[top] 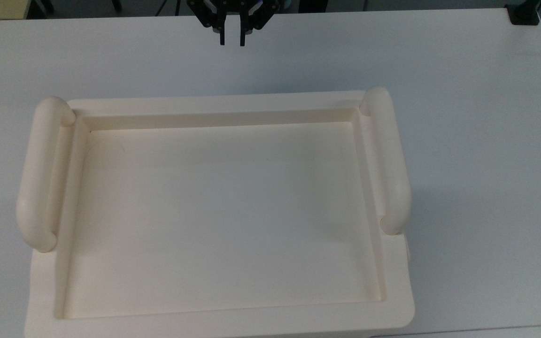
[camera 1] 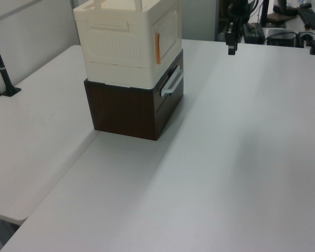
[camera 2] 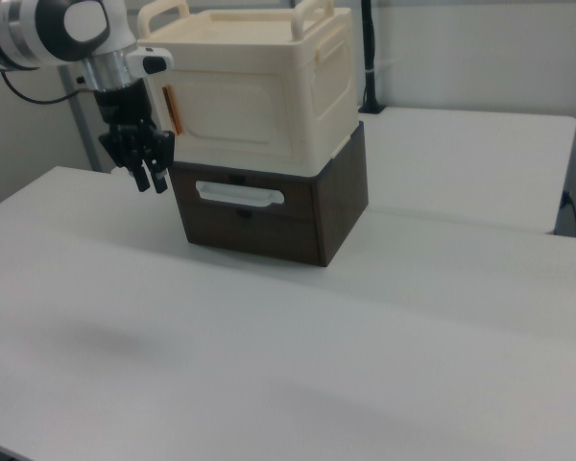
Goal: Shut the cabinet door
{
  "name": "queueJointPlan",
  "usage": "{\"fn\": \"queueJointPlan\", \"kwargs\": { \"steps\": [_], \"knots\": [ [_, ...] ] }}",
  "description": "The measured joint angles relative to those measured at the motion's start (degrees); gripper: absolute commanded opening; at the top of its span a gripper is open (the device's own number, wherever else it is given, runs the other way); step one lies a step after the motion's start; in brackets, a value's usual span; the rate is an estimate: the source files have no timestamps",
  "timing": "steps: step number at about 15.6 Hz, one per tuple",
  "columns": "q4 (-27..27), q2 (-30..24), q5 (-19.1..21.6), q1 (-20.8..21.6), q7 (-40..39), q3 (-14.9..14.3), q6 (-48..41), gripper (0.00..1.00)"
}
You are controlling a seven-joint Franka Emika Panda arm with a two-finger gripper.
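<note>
Two claw [top: 231,41] fingers (slightly parted) hang beside cabinet [camera 2: 269,115].

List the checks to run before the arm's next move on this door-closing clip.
1. Cabinet door flush with the cabinet front: ok.
2. Tool apart from the door, touching nothing: ok.
3. Tool empty, fingers parted: ok.
4. Door latched, not just resting shut: cannot tell.
5. Cabinet sitting squarely on the dark base unit: ok.
</note>
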Motion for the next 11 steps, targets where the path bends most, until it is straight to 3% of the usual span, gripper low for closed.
{"fn": "queueJointPlan", "kwargs": {
  "steps": [11],
  "knots": [
    [-0.45, 0.15, 0.00, -0.50, 0.00, -0.40, 1.39, 1.00]
  ]
}}
